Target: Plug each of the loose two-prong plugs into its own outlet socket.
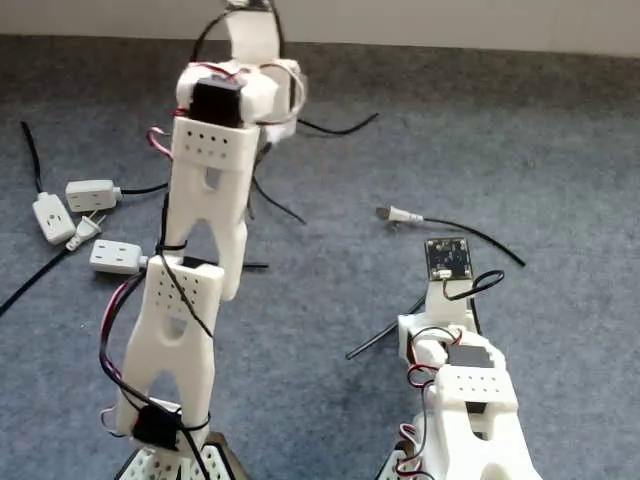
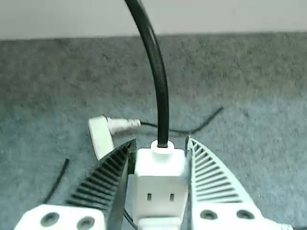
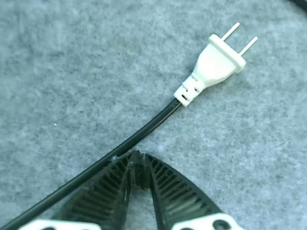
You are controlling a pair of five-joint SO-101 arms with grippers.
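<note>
High view: white two-prong plug [image 1: 392, 213] on black cord [image 1: 470, 233] lies on grey carpet [image 1: 560, 150] near right arm [image 1: 470, 400]. Left wrist view: left gripper [image 2: 160, 143] pinches white boxy outlet socket [image 2: 159, 184]. Right wrist view: right gripper [image 3: 137, 157] pressed together, beside the cord.

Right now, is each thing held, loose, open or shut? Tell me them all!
left gripper: shut on the outlet socket
outlet socket: held, a plug in one outlet, the other empty
right gripper: shut, empty, beside the black cable
two-prong plug: loose on the carpet, unplugged
black cable: lying on the carpet
</note>
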